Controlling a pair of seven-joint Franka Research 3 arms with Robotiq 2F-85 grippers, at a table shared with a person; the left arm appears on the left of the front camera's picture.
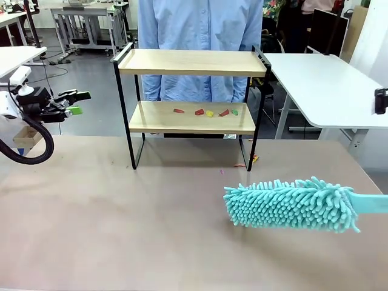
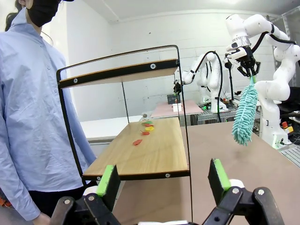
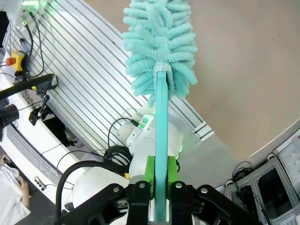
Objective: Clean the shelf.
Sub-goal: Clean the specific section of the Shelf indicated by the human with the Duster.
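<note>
teal chenille duster [image 1: 291, 204] with a flat teal plastic handle hangs head down over the tan table top [image 1: 121, 230] on the robot's right side. its fluffy head points toward the middle and its handle runs off the right edge of the front view. the right gripper [image 3: 161, 171] is pinched onto that handle: in the right wrist view the green pads [image 3: 150, 169] press the two flat faces of the strip, with the fluffy head beyond them. whether the head touches the table cannot be told.

the small two-tier shelf [image 1: 191, 62] — two light wooden boards in a thin black metal frame with rail handles — stands upright at the far middle of the table, well apart from the duster. on its lower board a few small red, yellow and green scraps [image 1: 206, 112] lie in a loose row, toward the right half. a few more small scraps lie on the table around the shelf's front right leg.

the left gripper [image 1: 77, 103] hangs in the air at the left, off to the side of the shelf and apart from it, jaws spread wide. its wrist view looks along the shelf's lower board from one end, with the scraps at the far end of that board. a person in a light blue shirt [image 1: 200, 24] stands close behind the shelf, and a white table [image 1: 327, 85] stands to the right of it.
</note>
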